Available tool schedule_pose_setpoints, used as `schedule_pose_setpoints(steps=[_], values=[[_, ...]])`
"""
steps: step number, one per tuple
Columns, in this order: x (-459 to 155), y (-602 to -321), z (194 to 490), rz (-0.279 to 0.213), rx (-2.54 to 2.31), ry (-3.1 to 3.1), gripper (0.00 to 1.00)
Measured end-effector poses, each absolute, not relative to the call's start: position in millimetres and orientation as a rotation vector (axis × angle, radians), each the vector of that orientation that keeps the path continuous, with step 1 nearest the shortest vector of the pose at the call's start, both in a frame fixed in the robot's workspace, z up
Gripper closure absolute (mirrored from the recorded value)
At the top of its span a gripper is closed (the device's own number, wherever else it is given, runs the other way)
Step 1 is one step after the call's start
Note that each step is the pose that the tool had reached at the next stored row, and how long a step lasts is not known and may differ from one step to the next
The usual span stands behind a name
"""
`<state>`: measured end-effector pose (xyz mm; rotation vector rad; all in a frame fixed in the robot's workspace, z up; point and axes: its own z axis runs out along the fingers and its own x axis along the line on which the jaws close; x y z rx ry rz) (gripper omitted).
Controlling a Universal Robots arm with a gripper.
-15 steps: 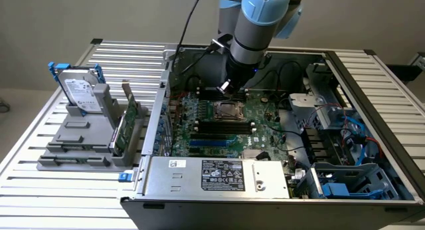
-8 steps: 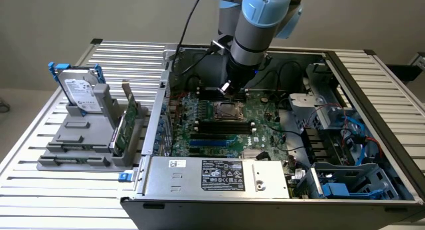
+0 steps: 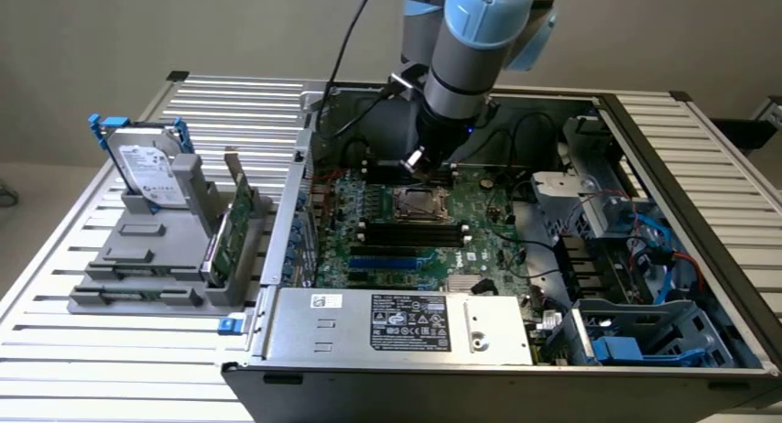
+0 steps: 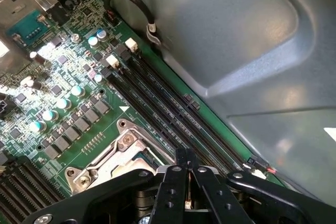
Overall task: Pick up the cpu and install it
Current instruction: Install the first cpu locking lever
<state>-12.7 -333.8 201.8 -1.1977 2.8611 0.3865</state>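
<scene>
Black hand (image 4: 187,157), fingers pressed shut on nothing visible, hangs over the socket (image 4: 125,148); the cpu, light, stiff and fragile underneath, likely wants gripping by opposite edges

A robotics workbench — robot arm (image 3: 471,70) above an opened computer case (image 3: 489,391) on a slatted table (image 3: 110,359).
</scene>
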Motion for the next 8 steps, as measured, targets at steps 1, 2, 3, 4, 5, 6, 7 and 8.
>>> schedule_pose_setpoints(steps=[1,2,3,4,5,6,7,8], values=[[-13,-333,202,0.386,-1.198,2.861,0.89],[-13,-332,202,0.386,-1.198,2.861,0.89],[-13,-331,202,0.386,-1.198,2.861,0.89],[-13,-330,202,0.385,-1.198,2.862,0.89],[-13,-329,202,0.385,-1.198,2.862,0.89],[-13,-328,201,0.385,-1.198,2.862,0.89],[-13,-328,202,0.386,-1.198,2.865,0.89],[-14,-328,220,0.386,-1.199,2.865,0.89]])
